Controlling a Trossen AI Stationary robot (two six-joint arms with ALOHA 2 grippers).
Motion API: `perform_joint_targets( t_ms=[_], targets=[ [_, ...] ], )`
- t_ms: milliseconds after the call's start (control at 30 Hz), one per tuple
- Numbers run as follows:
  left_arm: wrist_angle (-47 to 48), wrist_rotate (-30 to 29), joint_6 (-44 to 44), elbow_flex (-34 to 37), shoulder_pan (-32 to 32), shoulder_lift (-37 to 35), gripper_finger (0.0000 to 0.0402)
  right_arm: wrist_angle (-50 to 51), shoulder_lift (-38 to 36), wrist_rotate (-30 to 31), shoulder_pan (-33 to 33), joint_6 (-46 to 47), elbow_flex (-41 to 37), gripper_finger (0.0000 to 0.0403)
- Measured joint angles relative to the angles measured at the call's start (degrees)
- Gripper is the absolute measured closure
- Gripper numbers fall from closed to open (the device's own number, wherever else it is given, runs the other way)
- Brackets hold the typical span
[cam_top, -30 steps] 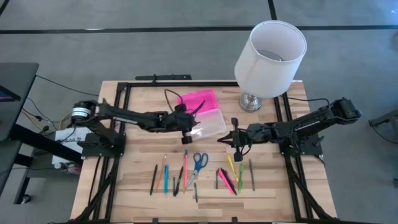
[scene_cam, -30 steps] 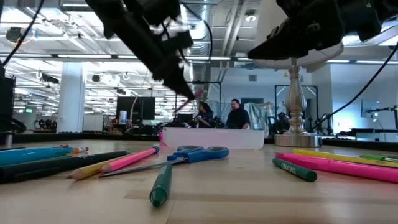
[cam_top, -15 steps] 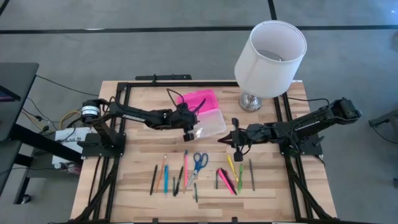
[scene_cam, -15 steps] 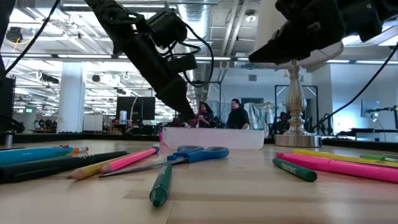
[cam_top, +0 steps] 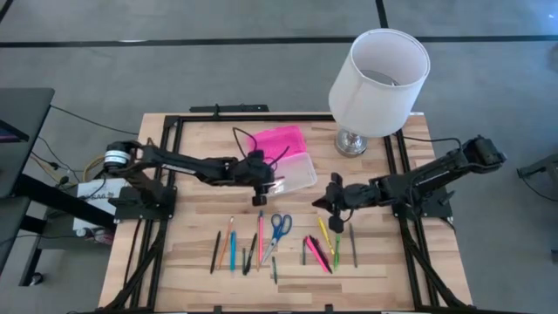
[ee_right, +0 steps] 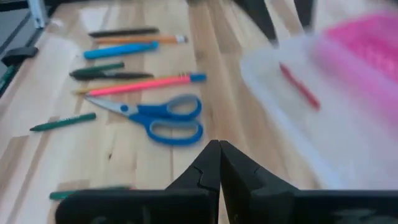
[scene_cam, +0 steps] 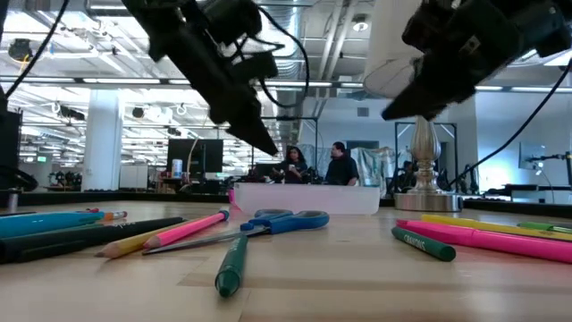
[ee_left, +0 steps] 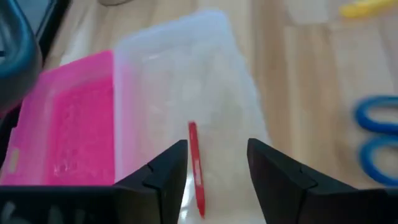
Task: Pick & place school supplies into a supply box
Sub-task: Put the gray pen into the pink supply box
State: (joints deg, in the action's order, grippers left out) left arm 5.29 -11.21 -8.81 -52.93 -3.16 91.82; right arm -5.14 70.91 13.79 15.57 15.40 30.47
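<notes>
The supply box stands open at the table's middle, with a clear tray and its pink lid lying beside it on the far side. A red pen lies in the tray. My left gripper hangs open just above the tray's near-left end, and nothing is between its fingers. My right gripper is shut and empty above the wood, right of the tray. Blue-handled scissors and several pens and pencils lie flat in a row near the front edge.
A white lamp stands at the far right on a metal base, close to the tray's right end. A black frame borders the table. More pens lie under my right gripper. People stand in the room behind.
My left gripper has opened over the tray. The red pen that showed at its fingertips a second ago now lies in the tray. My right gripper has rolled about its own line and tipped lower, staying shut.
</notes>
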Motion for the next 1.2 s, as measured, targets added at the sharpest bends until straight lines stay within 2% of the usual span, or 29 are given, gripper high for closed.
perform_joint_targets(
  t_ms=[133,333,533,767,900,1100,1200],
  targets=[
    [6.84,-0.95,1.68,0.0,3.1,-3.84,0.0243,9.99,-0.11,2.71,3.11,10.69,2.27,0.0403],
    [10.26,-7.78,3.63,1.45,7.84,-6.7,0.0244,27.47,-0.11,7.47,9.81,27.82,8.29,0.0403],
    [10.22,-12.2,7.05,3.38,11.01,-6.91,0.0244,37.85,0.67,7.42,16.93,48.75,10.72,0.0403],
    [7.51,-18.14,7.88,6.34,12.59,-6.89,0.0244,45.93,3.36,2.42,23.53,70.87,10.74,0.0403],
    [6.54,-18.86,6.71,6.36,12.59,-6.89,0.0244,46.91,3.48,1.34,25.64,76.04,10.74,0.0403],
    [3.5,-18.86,2.74,6.36,12.59,-6.89,0.0244,50.59,3.46,1.4,25.77,76.17,10.72,0.0401],
    [3.21,-18.86,1.99,6.36,12.59,-6.87,0.0244,51.54,3.47,1.24,25.65,76.19,10.72,0.0385]
  ],
)
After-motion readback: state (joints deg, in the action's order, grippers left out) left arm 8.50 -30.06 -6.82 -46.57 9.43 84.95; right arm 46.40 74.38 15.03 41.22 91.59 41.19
